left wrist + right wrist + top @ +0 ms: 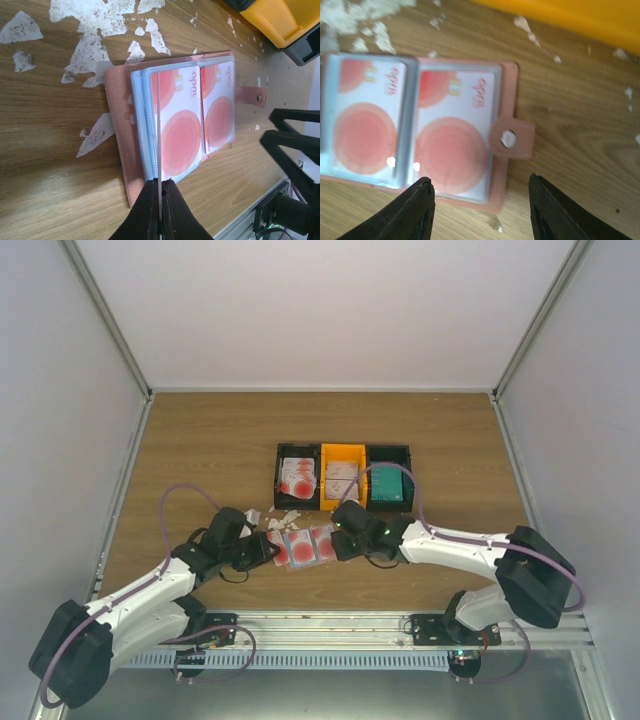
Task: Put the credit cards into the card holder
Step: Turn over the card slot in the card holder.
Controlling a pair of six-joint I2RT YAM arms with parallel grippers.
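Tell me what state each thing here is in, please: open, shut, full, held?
card holder: lying open, cards in its sleeves.
snap tab: unfastened.
left gripper: shut on a card, stood on edge.
right gripper: open, empty, at the tab side.
tray: all three compartments hold cards.
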